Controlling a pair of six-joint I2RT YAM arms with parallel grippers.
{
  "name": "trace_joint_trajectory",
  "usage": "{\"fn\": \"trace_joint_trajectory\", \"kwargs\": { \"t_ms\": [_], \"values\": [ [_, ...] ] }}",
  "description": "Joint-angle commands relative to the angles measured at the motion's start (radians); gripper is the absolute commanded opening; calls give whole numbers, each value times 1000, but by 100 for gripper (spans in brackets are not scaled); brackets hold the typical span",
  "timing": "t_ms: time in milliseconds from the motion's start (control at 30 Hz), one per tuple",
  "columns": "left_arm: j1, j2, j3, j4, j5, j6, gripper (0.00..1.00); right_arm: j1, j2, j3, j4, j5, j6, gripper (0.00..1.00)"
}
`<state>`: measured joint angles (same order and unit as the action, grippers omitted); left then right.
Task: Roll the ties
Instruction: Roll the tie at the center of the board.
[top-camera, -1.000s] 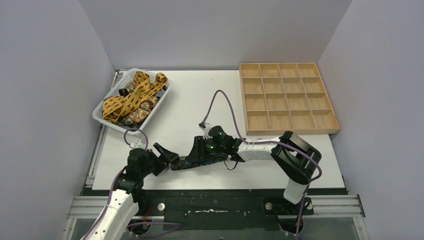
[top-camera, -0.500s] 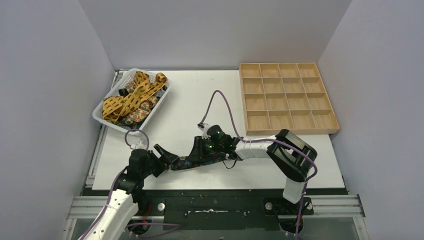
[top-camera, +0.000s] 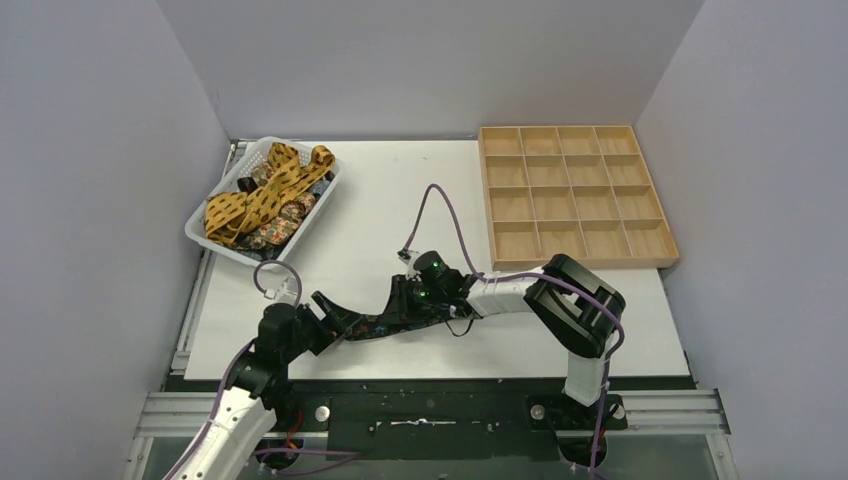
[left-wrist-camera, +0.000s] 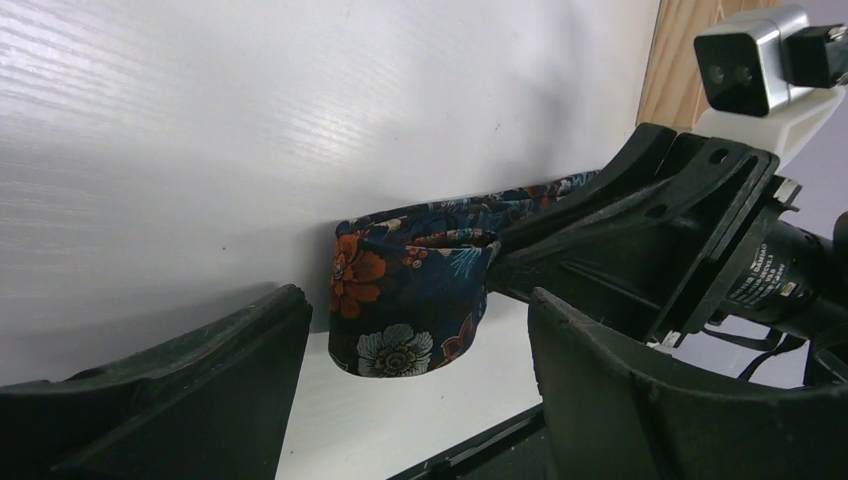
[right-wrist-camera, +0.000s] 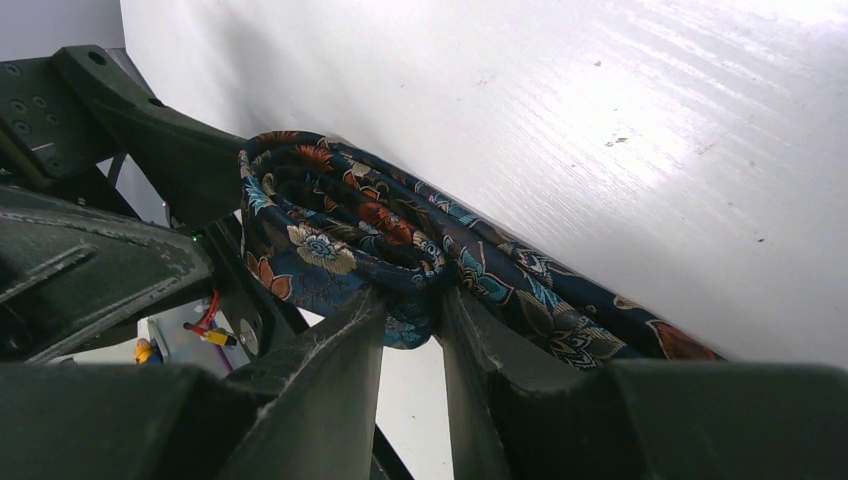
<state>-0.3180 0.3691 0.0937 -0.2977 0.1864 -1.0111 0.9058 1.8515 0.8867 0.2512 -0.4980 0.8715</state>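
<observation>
pinching the tie (right-wrist-camera: 340, 235) just behind its coil, the right gripper (right-wrist-camera: 412, 300) had its fingers pressed together on the dark floral fabric. this was close to the table's (top-camera: 370, 200) near edge, a little left of its middle. the coil was loose, only a turn or two, with the unrolled tail running off to the right along the surface. the left gripper (left-wrist-camera: 415, 298) sat low with its fingers spread wide, one on each side of the coil. as far as its wrist view showed, they touched neither side. the other ties (top-camera: 265, 190) lay heaped in the basket (top-camera: 215, 245) at the far left corner, and the tray (top-camera: 575, 262) stood at the far right corner.

the main risk, as i judged it, was the coil springing open. the fabric looked slick and the turns slack, so if the right fingers let go before the left ones closed, the roll would likely unwind. closing the left fingers off-centre could also squash the coil or push it out sideways. the two grippers were very near each other, so a clash was possible.
</observation>
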Motion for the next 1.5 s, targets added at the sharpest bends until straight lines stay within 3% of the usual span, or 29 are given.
{"fn": "trace_joint_trajectory", "kwargs": {
  "t_ms": [0, 333, 600, 1167, 1467],
  "values": [
    [-18, -6, -24, 11, 8, 2, 77, -6, 19, 37, -8, -1, -14, 29],
    [-18, 96, -56, 131, 95, 59, 72, -10, 38, 41, -25, -2, -12, 29],
    [-18, 90, -77, 124, 107, 65, 66, -14, 48, 46, -38, -8, -13, 29],
    [-18, 134, -27, 129, 33, 82, 33, -15, 45, 54, -39, -34, -18, 29],
    [-22, 155, 50, 41, -49, 80, 22, -15, -44, 74, -24, -35, -69, 42]
  ]
}}
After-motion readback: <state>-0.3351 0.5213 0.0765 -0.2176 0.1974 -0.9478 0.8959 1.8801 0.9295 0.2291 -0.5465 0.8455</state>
